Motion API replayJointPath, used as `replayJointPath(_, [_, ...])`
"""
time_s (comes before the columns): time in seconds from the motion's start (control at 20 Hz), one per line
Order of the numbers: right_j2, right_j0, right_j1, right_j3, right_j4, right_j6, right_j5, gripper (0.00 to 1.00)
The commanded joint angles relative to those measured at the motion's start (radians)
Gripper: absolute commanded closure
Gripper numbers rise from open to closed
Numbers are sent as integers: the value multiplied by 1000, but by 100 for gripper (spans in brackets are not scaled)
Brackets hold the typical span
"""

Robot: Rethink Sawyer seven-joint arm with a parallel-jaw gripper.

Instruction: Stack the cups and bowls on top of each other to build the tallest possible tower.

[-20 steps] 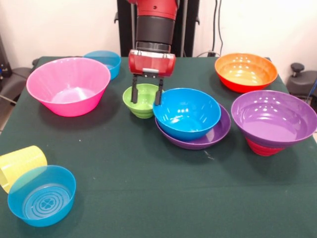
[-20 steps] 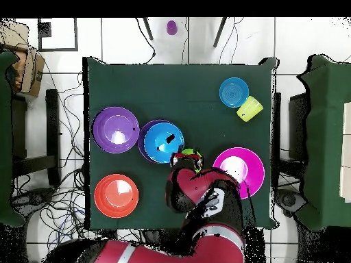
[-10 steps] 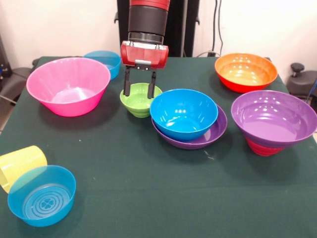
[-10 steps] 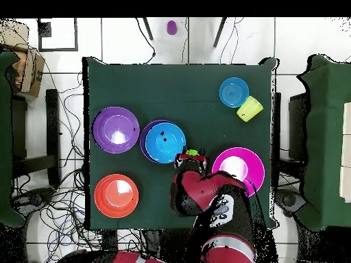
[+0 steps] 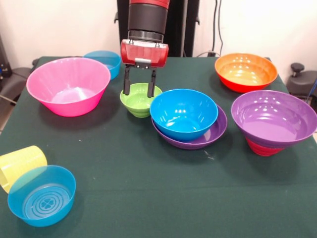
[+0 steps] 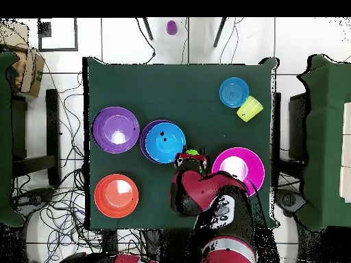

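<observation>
My gripper [image 5: 139,91] hangs open over the small green bowl [image 5: 140,101], its two fingers down at the bowl's rim and holding nothing. In the overhead view the arm covers most of the green bowl [image 6: 192,152]. A blue bowl [image 5: 184,113] sits nested in a wide purple bowl [image 5: 218,131] just right of the green one. Another purple bowl [image 5: 274,116] rests on a red bowl [image 5: 260,148] at the right. A ribbed yellow cup [image 5: 20,163] lies on its side at the near left, against a translucent blue bowl [image 5: 42,195].
A large pink bowl [image 5: 68,85] stands left of the gripper, with a second translucent blue bowl [image 5: 106,59] behind it. An orange bowl [image 5: 245,71] is at the far right. A purple cup [image 6: 171,27] lies on the floor beyond the table.
The gripper has moved a little left and up over the green bowl. The green and blue bowls have shifted slightly left. Nothing has moved in the last half second.
</observation>
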Motion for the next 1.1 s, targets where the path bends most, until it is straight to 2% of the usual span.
replayJointPath(0.05, [102,18,49,15,-31,41,-3,0])
replayJointPath(0.25, [50,58,117,-15,-11,12,-54,0])
replayJointPath(0.35, [52,55,143,-33,-50,-15,-54,0])
replayJointPath(0.45, [80,41,155,-46,-126,-45,-30,0])
replayJointPath(0.6, [132,22,132,-42,-231,-61,19,0])
replayJointPath(0.7, [134,29,137,-44,-257,-56,18,0])
replayJointPath(1.1, [96,53,183,-81,-255,-31,-11,0])
